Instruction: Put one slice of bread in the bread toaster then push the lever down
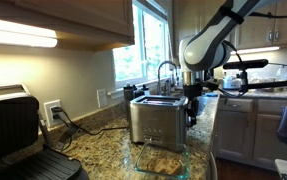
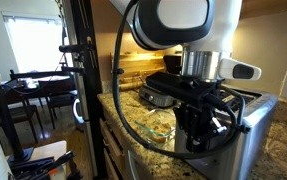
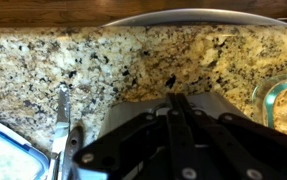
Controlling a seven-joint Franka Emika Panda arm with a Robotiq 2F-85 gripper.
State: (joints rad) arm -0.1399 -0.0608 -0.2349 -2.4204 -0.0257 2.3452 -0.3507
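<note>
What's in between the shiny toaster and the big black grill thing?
In an exterior view, the glass dish with bread and speckled stone counter lie between the bread toaster and the grill press, with a black power cord trailing across it.

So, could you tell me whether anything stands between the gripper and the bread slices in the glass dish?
Nothing visible does. The gripper hangs beside the toaster, and the wrist view shows only bare counter between it and the dish. The dish is uncovered, with the bread lying open in it.
</note>
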